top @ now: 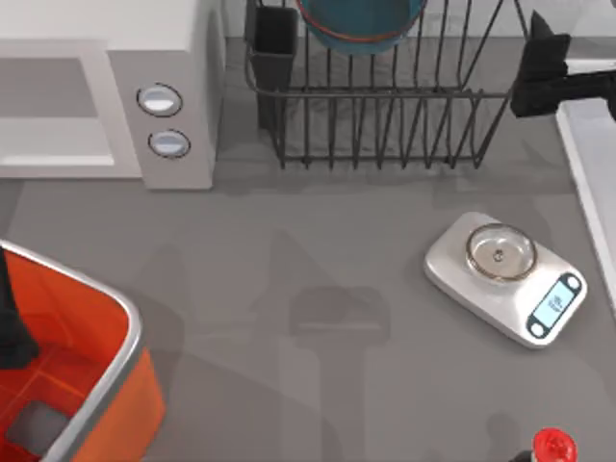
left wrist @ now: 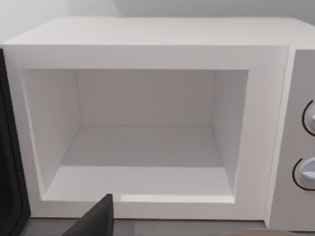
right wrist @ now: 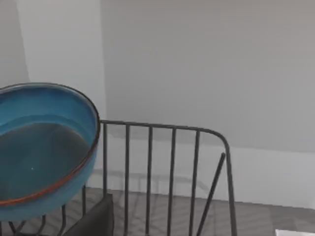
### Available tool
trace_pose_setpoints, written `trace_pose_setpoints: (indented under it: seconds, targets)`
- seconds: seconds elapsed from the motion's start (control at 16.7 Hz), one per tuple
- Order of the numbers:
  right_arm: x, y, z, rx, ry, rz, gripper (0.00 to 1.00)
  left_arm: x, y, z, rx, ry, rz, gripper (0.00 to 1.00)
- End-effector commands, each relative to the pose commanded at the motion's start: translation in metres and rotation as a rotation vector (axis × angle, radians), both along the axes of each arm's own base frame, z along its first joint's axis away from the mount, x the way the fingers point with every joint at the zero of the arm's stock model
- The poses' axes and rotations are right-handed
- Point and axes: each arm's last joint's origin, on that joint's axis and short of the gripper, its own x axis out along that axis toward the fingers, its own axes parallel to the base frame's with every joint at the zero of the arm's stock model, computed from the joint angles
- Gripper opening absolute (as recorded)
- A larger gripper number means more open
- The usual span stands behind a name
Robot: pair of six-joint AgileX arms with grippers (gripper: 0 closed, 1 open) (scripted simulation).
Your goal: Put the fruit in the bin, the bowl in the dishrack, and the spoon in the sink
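Bowl: the wide round blue bowl with a reddish-brown edge [top: 361, 24] sits in the black wire dishrack [top: 385, 125] at the top centre of the top view.
Bin: the orange plastic tub with a silver-grey rim [top: 91, 385] is at lower left on the grey bench [top: 289, 250].
Sink: a pale rim [top: 587, 183] runs along the right edge.
Left end effector: dark shape [top: 12, 327] over the bin; grip state cannot be told.
Right end effector: black [top: 539, 67], upper right beside the dishrack; grip state cannot be told.
Others: white microwave [top: 106, 96] upper left; silver kitchen scale [top: 505, 279] right of centre; red bottle cap [top: 553, 445] lower right.

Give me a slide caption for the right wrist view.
Blue bowl resting in the black wire dishrack, seen from the right arm's wrist.
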Motion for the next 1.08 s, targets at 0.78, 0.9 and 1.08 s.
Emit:
trace_pose_setpoints:
  seconds: [0.78, 0.9, 1.08]
  targets:
    - [-0.157, -0.097, -0.099, 0.009, -0.055, -0.097, 1.00, 0.000, 0.000, 0.000, 0.000, 0.000, 0.000, 1.00]
    - [-0.160, -0.099, -0.101, 0.016, -0.074, -0.114, 1.00, 0.000, 0.000, 0.000, 0.000, 0.000, 0.000, 1.00]
    - [-0.161, -0.099, -0.101, 0.018, -0.080, -0.119, 1.00, 0.000, 0.000, 0.000, 0.000, 0.000, 0.000, 1.00]
